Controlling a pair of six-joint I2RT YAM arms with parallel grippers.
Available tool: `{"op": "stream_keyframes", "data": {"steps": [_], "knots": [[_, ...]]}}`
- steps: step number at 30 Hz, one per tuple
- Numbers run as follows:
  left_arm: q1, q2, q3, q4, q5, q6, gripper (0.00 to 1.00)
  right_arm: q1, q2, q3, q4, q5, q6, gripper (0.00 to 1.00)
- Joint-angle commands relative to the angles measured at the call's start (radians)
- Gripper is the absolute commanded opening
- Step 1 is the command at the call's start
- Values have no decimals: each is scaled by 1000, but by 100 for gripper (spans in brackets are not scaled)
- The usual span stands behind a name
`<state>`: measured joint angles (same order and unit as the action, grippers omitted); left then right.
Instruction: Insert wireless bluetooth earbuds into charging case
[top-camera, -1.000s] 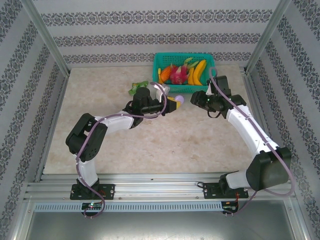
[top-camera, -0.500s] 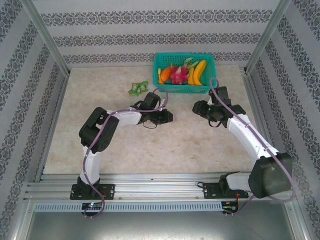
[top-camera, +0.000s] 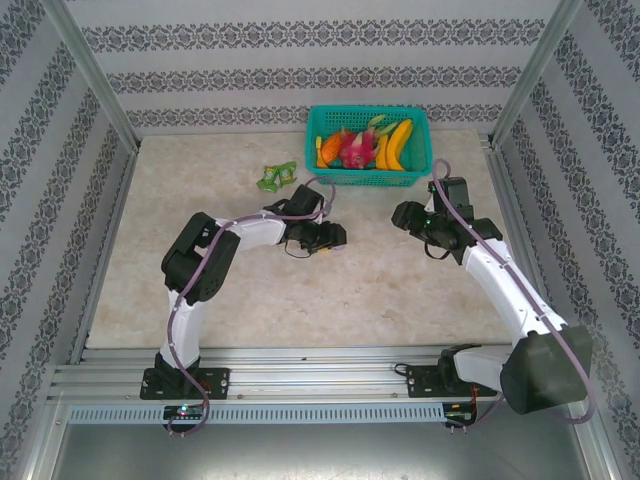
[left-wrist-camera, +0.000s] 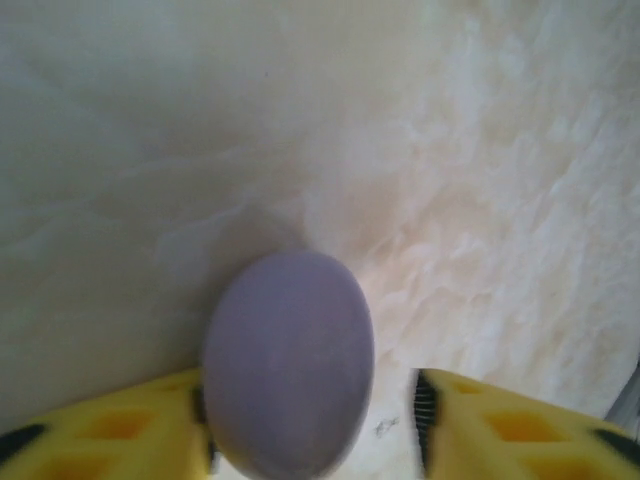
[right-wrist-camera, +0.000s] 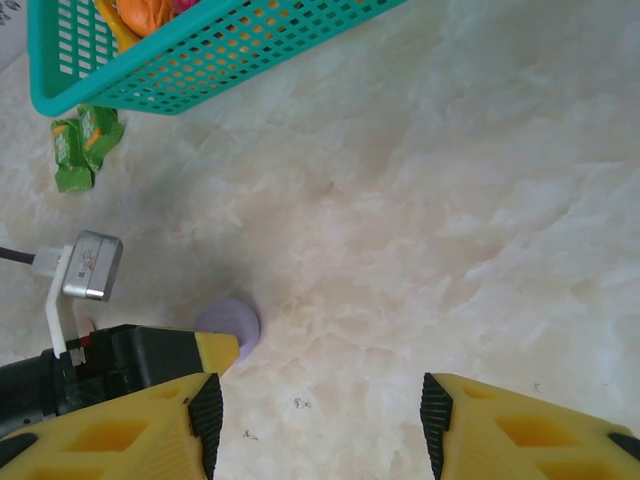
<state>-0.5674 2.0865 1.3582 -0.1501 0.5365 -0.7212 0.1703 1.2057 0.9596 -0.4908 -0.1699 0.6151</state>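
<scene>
Locating the case: the lilac case (left-wrist-camera: 288, 360) lies flat on the table (left-wrist-camera: 480, 200), at lower centre of the left wrist view, between the 2 yellow fingers (left-wrist-camera: 110, 430).
Left gripper (left-wrist-camera: 310, 420): jaws partly spread and gripping nothing. The left finger is at the case's edge; the right finger stands clear, with bare table between.
Case axis: it reads as an oval running up the frame, so the jaws span its short width.
Right gripper (right-wrist-camera: 315, 410): jaws wide with nothing between; the case sits to their upper left.
Nearer arm: the left one, by my judgement.
</scene>
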Motion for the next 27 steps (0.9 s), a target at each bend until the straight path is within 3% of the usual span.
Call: {"op": "stream_keyframes", "data": {"steps": [1, 2, 4, 7, 9, 14, 18, 22, 27], "knots": [[12, -25, -5, -141, -93, 32, 82, -17, -39, -3, -15, -9, -8, 57], [14, -38, -7, -155, -107, 41, 100, -22, -45, -4, -19, -9, -10, 58], [23, -69, -8, -188, -135, 62, 100, -33, -52, -2, -27, -12, -17, 62], [50, -140, -19, -234, -182, 98, 100, -60, -68, -4, -40, 5, -29, 78], [72, -208, -24, -276, -228, 133, 100, -82, -84, -7, -43, 25, -43, 96], [99, -410, -53, -321, -418, 252, 100, -115, -121, -15, -36, 179, -105, 98], [101, -604, -198, -169, -642, 416, 100, -123, -131, -46, 18, 396, -154, 98], [104, -797, -449, 134, -818, 634, 100, -123, -159, -212, 296, 604, -260, 98], [197, -938, -671, 353, -872, 747, 100, -123, -117, -376, 621, 627, -390, 98]]}}
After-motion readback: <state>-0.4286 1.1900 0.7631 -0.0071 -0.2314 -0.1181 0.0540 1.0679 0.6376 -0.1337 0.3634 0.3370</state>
